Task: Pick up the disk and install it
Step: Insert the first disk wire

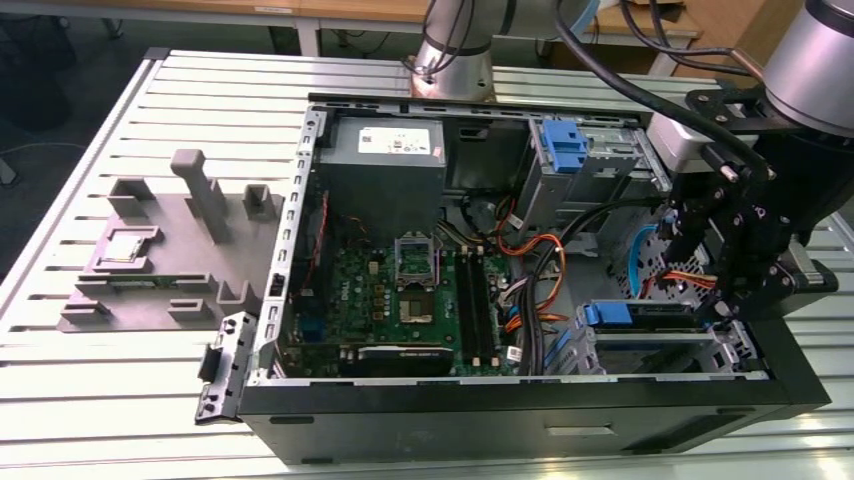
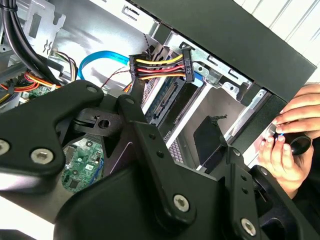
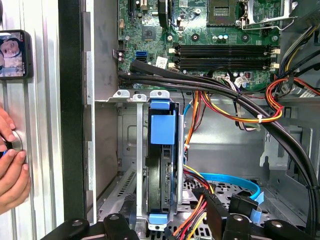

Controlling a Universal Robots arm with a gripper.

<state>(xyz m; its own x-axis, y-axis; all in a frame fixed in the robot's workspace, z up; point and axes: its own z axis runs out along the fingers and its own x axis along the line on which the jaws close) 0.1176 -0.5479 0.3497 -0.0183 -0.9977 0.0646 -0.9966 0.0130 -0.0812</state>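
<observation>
The disk point(image 1: 638, 317), framed by its bright blue carrier, sits in the drive cage at the front corner of the open computer case point(image 1: 534, 410), on the exterior view's right. In the first wrist view the disk point(image 3: 162, 165) stands on edge between the cage's metal rails, blue tab facing the motherboard. My gripper point(image 1: 710, 300) hangs just above and beside the disk, inside the case, open and holding nothing. Its black linkages point(image 2: 150, 165) spread wide in the second wrist view.
A person's hands hold a small dark object just outside the case wall. Coloured power cables point(image 2: 160, 67) and a blue data cable point(image 3: 230, 180) lie beside the cage. A grey fixture point(image 1: 174, 250) stands on the exterior view's left.
</observation>
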